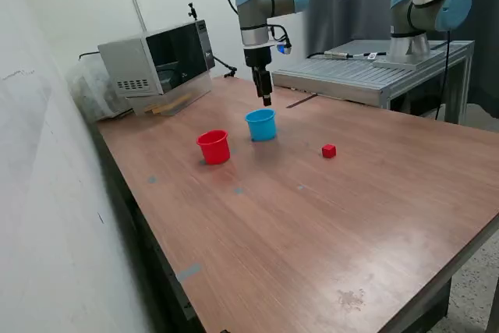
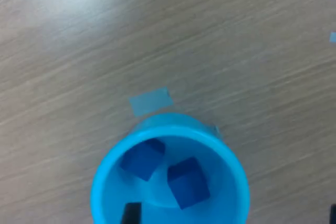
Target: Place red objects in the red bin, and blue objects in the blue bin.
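The blue bin [image 1: 261, 124], a light blue cup, stands upright on the wooden table [image 1: 327, 224]. From the wrist view, two blue objects [image 2: 142, 158] [image 2: 187, 183] lie side by side on the floor of the blue bin [image 2: 105, 182]. My gripper [image 1: 266, 97] hangs just above the cup's far rim. In the wrist view the gripper [image 2: 231, 216] is open and empty, with one dark fingertip [image 2: 130, 213] over the cup. The red bin [image 1: 214, 147] stands at the blue bin's side, toward the exterior view's left. One red object [image 1: 329, 150] lies on the table toward the exterior view's right.
A microwave [image 1: 160, 56] sits at the table's far left corner in the exterior view. A grey metal stand [image 1: 366, 76] carrying a second arm [image 1: 425, 5] borders the far edge. Small blue tape marks [image 2: 150, 100] dot the wood. A white wall runs along the exterior view's left.
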